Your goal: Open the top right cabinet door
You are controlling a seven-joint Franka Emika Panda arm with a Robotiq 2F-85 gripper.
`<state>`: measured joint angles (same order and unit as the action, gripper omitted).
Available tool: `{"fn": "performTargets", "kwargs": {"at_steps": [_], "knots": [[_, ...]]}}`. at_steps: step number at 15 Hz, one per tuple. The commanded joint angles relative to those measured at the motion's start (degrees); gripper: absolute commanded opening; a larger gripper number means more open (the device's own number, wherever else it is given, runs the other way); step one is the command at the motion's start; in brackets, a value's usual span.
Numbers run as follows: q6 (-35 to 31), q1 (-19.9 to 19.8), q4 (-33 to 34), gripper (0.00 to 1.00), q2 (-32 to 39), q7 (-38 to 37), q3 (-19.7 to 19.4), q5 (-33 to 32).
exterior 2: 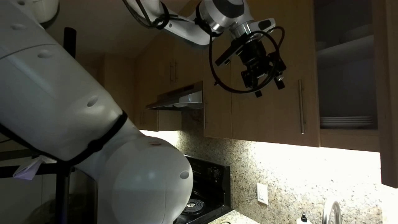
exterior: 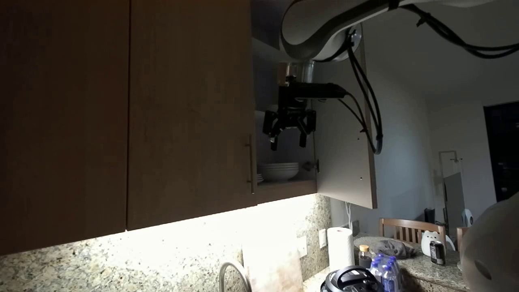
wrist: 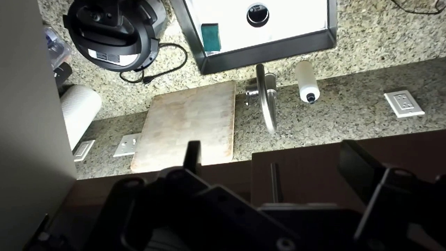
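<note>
Spread and empty, the hand (exterior: pixel 288 142) points down before the cabinet (exterior: pixel 288 190), perhaps to give room to the right door (exterior: pixel 344 162), which stands wide at the cabinet's end (likely enough), its handle apparently hidden.

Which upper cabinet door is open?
The top right cabinet door: in an exterior view it stands swung out at the right end, inner face showing. The handled door to its left and the leftmost door are shut.
</note>
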<state>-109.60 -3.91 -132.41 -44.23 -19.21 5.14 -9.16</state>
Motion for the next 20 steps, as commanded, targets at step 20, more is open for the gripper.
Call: {"fn": "performTargets", "kwargs": {"at_steps": [20], "knots": [[-9.0, -1.7, 2.8, 1.00, 1.5, -0.1, 1.5, -1.3]]}}
